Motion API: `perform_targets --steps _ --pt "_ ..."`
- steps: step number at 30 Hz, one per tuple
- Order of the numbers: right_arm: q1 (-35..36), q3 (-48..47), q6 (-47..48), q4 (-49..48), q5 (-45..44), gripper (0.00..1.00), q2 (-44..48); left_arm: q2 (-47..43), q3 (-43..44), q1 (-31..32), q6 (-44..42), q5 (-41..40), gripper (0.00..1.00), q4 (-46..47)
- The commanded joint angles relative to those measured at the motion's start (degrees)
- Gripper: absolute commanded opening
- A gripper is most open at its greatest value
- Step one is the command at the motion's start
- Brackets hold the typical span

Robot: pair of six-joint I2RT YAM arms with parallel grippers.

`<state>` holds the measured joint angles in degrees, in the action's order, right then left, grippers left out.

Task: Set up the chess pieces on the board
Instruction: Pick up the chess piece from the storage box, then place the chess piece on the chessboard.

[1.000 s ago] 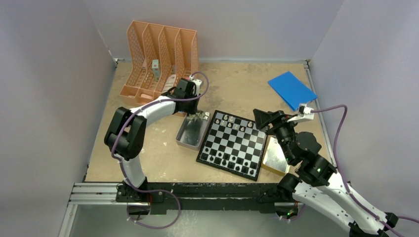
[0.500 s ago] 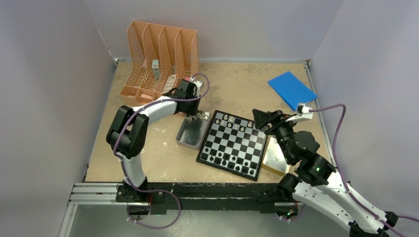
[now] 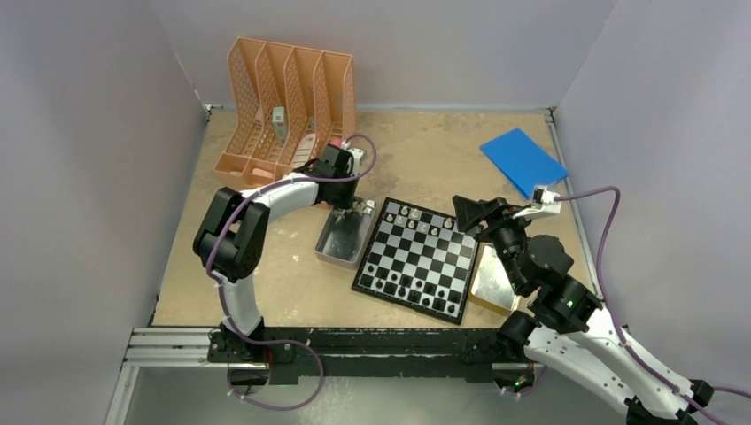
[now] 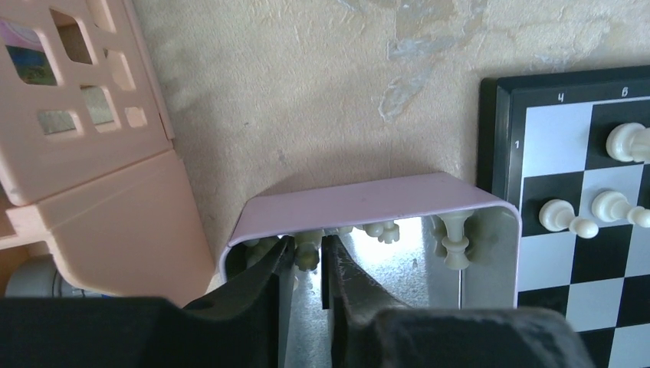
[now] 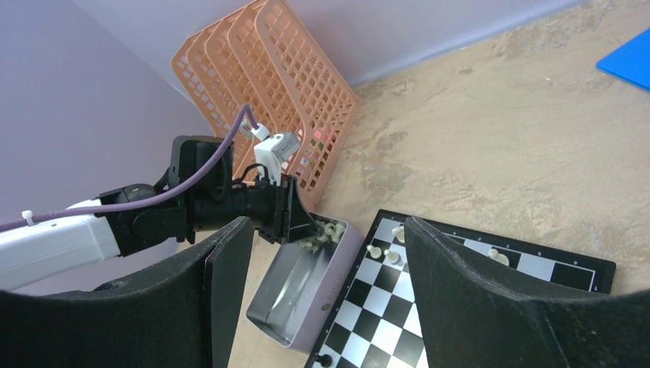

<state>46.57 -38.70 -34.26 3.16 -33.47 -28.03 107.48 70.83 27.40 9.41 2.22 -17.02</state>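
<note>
Two grippers: left [image 4: 306,245], in the tin [image 4: 368,201], narrowly brackets a white piece [image 4: 306,258], grip unclear; right [image 5: 328,224] hangs open near the board [image 5: 567,264].

The right hand [image 5: 328,230] gaped wide, gripping nothing. Beyond it, the left hand [image 5: 301,225] reached into the far end of a metal tin [image 5: 295,295] holding pale chess pieces [image 5: 323,234], just beside the board [image 5: 460,268]. An orange rack [image 5: 268,69] stood behind.
</note>
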Motion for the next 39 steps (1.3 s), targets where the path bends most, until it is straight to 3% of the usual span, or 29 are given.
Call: perform_targets --steps 1,18,32,39 --pt "0.19 -0.85 1.13 -1.66 -0.86 0.75 0.54 -2.02 2.44 -0.18 -0.66 1.65 0.16 -1.32" --pt "0.19 -0.41 0.99 -1.84 0.32 0.75 0.4 -8.34 9.93 0.53 2.85 8.54 0.14 -5.33" --pt "0.19 -0.49 1.29 -1.14 -0.51 0.75 1.97 4.41 22.63 10.48 -0.05 2.88 0.13 -7.11" --pt "0.19 -0.97 1.3 -0.62 -0.76 0.75 2.19 8.64 24.47 11.9 1.17 2.88 0.13 -6.98"
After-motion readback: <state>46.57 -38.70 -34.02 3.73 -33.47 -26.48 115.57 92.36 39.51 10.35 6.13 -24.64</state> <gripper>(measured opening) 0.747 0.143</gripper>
